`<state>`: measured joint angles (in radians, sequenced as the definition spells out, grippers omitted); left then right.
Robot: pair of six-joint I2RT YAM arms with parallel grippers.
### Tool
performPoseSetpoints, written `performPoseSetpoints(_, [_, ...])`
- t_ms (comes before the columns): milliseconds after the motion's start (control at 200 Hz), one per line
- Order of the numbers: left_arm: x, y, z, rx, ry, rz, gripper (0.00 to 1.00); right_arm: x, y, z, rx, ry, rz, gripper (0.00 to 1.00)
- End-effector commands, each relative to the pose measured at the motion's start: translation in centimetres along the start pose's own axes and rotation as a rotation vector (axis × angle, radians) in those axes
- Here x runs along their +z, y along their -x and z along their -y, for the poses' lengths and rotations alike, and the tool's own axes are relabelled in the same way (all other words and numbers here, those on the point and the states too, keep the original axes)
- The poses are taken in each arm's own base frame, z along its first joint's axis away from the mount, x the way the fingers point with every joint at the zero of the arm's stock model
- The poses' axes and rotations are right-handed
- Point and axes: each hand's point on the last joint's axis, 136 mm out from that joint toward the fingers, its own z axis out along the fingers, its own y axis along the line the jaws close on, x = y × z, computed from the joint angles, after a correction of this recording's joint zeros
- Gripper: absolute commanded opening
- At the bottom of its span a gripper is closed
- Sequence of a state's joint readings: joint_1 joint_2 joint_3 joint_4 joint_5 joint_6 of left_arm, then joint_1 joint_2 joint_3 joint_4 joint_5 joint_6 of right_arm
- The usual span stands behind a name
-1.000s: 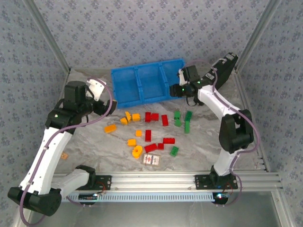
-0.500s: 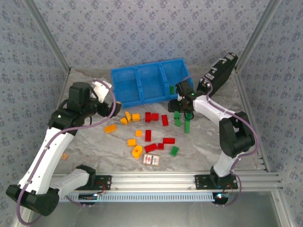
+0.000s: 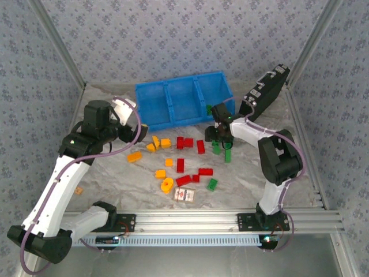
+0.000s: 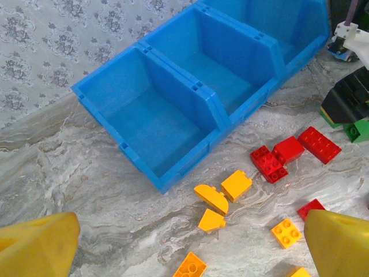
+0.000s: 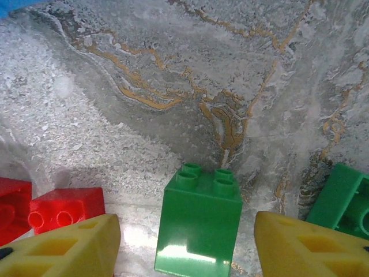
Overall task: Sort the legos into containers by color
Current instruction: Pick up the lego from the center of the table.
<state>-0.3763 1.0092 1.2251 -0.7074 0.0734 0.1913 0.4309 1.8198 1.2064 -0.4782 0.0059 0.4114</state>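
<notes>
Grey marbled tabletop lies under everything, with patterned walls all around. Your right fingers (image 5: 63, 248) sit low over a green brick (image 5: 199, 225). The brick is right between the two yellow fingers, with a small gap on each side, so they are open and hold nothing. Its smooth sides face the fingers. Another green brick (image 5: 340, 199) lies just beside one finger, so I think you should close straight in and not bump it. The blue tray (image 3: 169, 104) waits near, just past this arm. Your left fingers (image 4: 34, 245) hang wide open and empty, farther from the green bricks.
</notes>
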Motion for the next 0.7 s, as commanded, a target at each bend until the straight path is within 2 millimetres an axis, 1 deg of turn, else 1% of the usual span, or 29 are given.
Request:
performPoseSetpoints(0, [-0.8, 1.3, 0.0, 0.016, 0.001, 0.029, 1.0, 1.0, -0.5, 0.5, 0.015, -0.031, -0.016, 0.59])
performPoseSetpoints(220, [-0.4, 1.3, 0.0, 0.016, -0.001, 0.018, 1.0, 1.9, -0.9, 0.7, 0.015, -0.04, -0.033, 0.38])
performPoseSetpoints(330, [-0.2, 1.3, 0.0, 0.017, -0.001, 0.012, 1.0, 1.9, -0.9, 0.9, 0.014, -0.044, -0.04, 0.32])
performPoseSetpoints(410, [-0.2, 1.3, -0.1, 0.019, 0.0, 0.007, 1.0, 1.1, -0.4, 1.0, 0.009, -0.046, -0.022, 0.29])
performPoseSetpoints(540, [0.0, 1.3, -0.2, 0.021, 0.003, 0.001, 1.0, -1.8, 2.1, 1.0, 0.011, -0.045, 0.042, 0.27])
performPoseSetpoints(605, [0.1, 1.4, -0.2, 0.023, 0.004, -0.002, 1.0, -3.5, 4.0, 0.8, 0.001, -0.041, 0.087, 0.27])
performPoseSetpoints(695, [0.2, 1.3, -0.3, 0.026, 0.005, -0.008, 1.0, -5.2, 6.6, 0.6, -0.011, -0.033, 0.139, 0.27])
